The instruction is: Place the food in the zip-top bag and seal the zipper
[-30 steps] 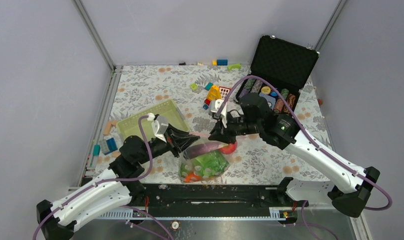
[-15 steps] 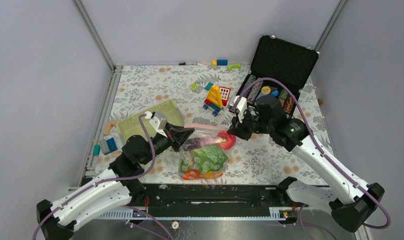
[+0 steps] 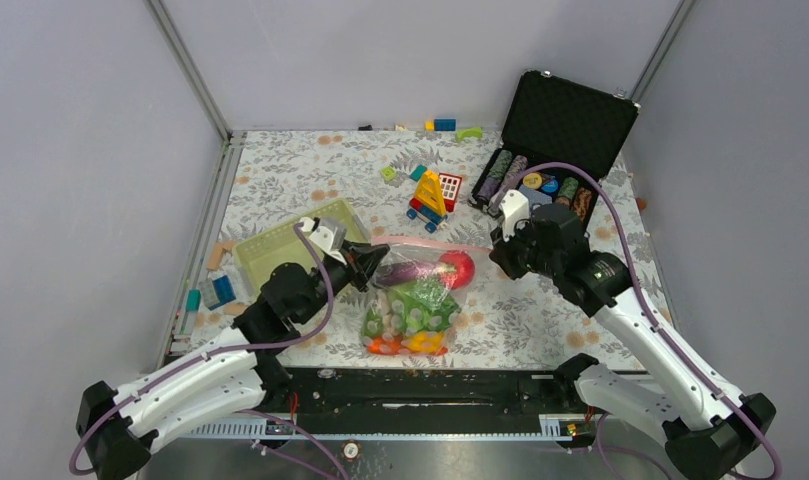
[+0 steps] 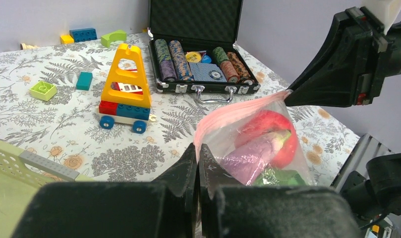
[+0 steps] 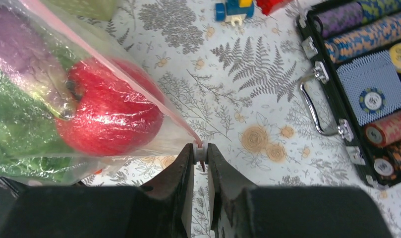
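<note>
Left gripper (image 3: 377,262) was fully closed, pinching the left end of the zipper (image 3: 430,243) of the zip-top bag (image 3: 412,312); the left wrist view showed its fingertips (image 4: 188,164) pressed together on the corner of the pink strip. Right gripper (image 3: 498,254) was nearly closed with only a narrow gap, clamped on the other end of the zipper; the right wrist view showed a small pale bit of the strip's end between its fingers (image 5: 183,168). Zipper was pulled taut in a straight line between the two grippers, held off the table (image 3: 310,170); can't tell if it was sealed along its full length. Bag hung below the strip, its lower part toward the table's near edge and apparently resting on the table. Food was all inside the bag: red round piece (image 3: 459,268) at top right just under the zipper, purple eggplant (image 3: 412,271) touching it on the left, green leafy pieces (image 3: 420,298) in the middle, orange carrot (image 3: 384,347) and yellow piece (image 3: 426,342) at the bottom. Pale green basket (image 3: 270,245) sat on the table just behind the left arm. Open black case (image 3: 565,125) with poker chips stood at the far right, apart from the bag. Yellow toy cart (image 3: 428,195) stood between basket and case, and loose blocks (image 3: 443,125) lay along the far edge.
</note>
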